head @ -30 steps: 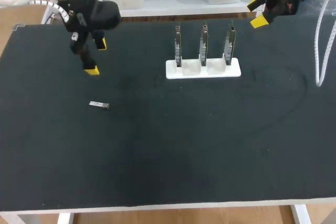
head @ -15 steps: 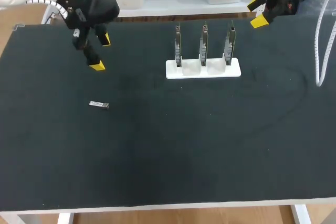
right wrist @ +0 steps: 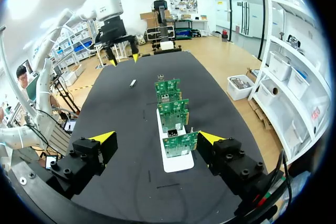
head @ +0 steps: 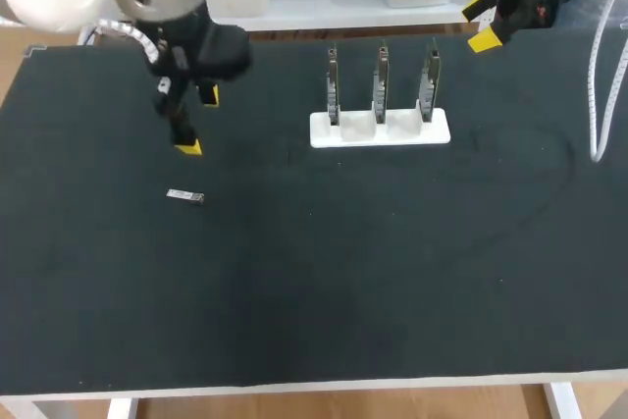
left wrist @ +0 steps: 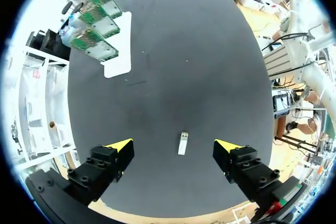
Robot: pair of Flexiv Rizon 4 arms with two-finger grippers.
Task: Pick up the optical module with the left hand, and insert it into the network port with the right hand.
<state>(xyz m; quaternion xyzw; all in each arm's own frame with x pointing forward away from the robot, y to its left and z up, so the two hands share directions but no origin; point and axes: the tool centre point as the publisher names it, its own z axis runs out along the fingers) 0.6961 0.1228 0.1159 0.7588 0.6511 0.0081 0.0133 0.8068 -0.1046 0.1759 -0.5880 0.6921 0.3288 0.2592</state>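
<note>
The optical module (head: 184,195), a small silver bar, lies flat on the black mat at the left. My left gripper (head: 198,122) hangs open just behind it and slightly to its right, well above the mat. In the left wrist view the module (left wrist: 182,143) shows between and below the wide-open left gripper (left wrist: 174,147), untouched. The white holder (head: 380,128) carries three upright green boards with the network ports. My right gripper (head: 479,24) is open and empty at the back right. In the right wrist view that gripper (right wrist: 156,138) looks over the boards (right wrist: 174,144) at the distant module (right wrist: 133,83).
A white cable (head: 596,95) hangs down over the table's right edge. The black mat (head: 343,272) stretches bare from the holder to the front edge. The holder (left wrist: 118,56) stands to the right of the left gripper.
My left arm has swung to the right and lowered towards the module, its fingers still open. The right arm, the module and the holder have not moved.
</note>
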